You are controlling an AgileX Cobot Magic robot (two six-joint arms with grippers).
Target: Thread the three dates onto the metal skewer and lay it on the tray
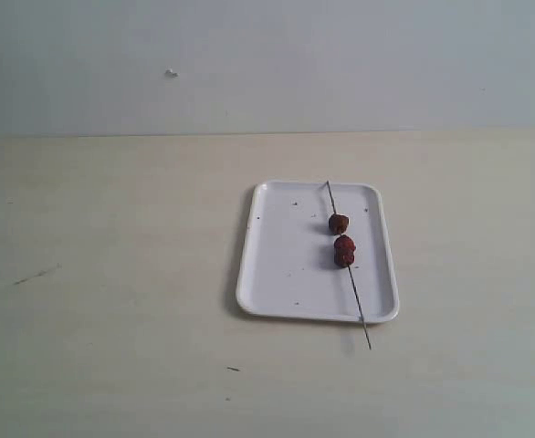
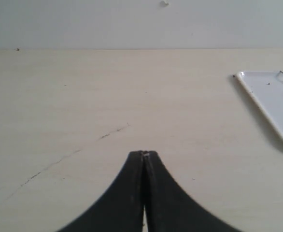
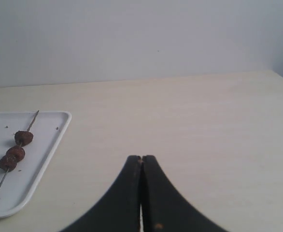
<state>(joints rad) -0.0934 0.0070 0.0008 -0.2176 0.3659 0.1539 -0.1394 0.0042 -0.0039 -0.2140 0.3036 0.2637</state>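
Dates (image 3: 16, 153) read as three in exterior and right wrist views.

Glossy plastic tray (image 1: 286, 265), grey metal skewer (image 1: 355, 290)

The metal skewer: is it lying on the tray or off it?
On the tray. The metal skewer lies along it, dates threaded; one end overhangs the rim.

It looks like a lab test bench — a wide pale table (image 1: 112, 274) with some thin scratches, set against a plain grey-white wall (image 1: 267, 64), under even light.
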